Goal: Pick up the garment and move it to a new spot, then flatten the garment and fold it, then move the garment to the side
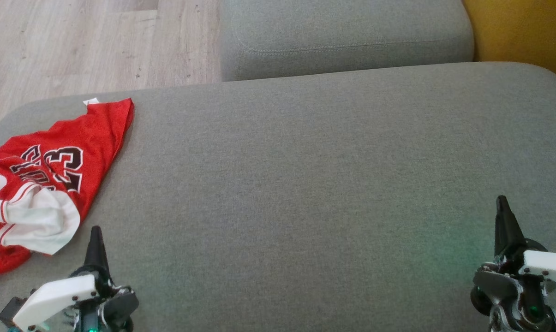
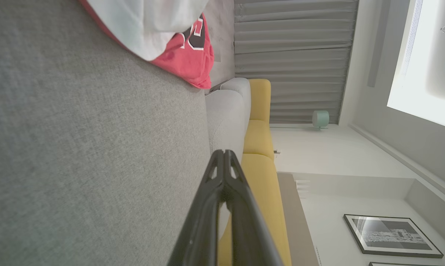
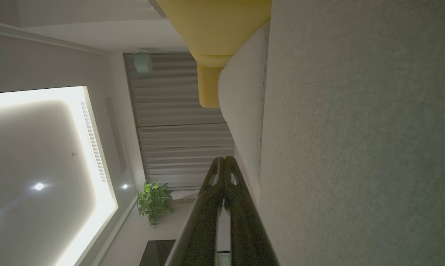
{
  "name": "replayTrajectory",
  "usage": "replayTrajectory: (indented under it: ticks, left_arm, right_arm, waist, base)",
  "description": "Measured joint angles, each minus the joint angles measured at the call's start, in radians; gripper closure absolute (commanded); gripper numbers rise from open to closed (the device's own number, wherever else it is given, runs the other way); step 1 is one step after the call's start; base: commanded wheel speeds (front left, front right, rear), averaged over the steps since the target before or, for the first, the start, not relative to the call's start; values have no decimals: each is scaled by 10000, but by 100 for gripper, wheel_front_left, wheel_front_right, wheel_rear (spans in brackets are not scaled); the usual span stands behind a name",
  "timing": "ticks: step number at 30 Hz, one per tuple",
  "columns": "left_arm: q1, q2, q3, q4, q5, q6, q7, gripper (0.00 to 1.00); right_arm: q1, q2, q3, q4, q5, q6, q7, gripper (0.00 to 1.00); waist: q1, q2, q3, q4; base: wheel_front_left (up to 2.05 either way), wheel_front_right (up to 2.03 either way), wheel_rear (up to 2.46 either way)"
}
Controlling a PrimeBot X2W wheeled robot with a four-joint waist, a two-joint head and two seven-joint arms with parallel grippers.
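left gripper (image 1: 96,240), right gripper (image 1: 505,221): tapered black fingers pressed together. Crumpled red jersey (image 1: 51,161), white lining out, just left of left gripper's tip. Coarse grey woven cushion (image 1: 305,184) under both.

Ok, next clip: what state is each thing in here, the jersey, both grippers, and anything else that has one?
red jersey: crumpled, unfolded, lying at the left end of the grey cushion, not held.
left gripper: shut, empty, close beside the jersey.
right gripper: shut, empty, over bare cushion.
curtains: drawn shut.
ceiling spotlight: lit.
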Motion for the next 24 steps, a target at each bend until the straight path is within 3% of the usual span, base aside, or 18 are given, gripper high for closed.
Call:
replayTrajectory:
  ticks: [24]
  left_arm:
    - [0, 0, 0, 0, 0, 0, 0, 100]
  right_arm:
    - [0, 0, 0, 0, 0, 0, 0, 100]
  waist:
    - [0, 0, 0, 0]
  base:
    - [0, 0, 0]
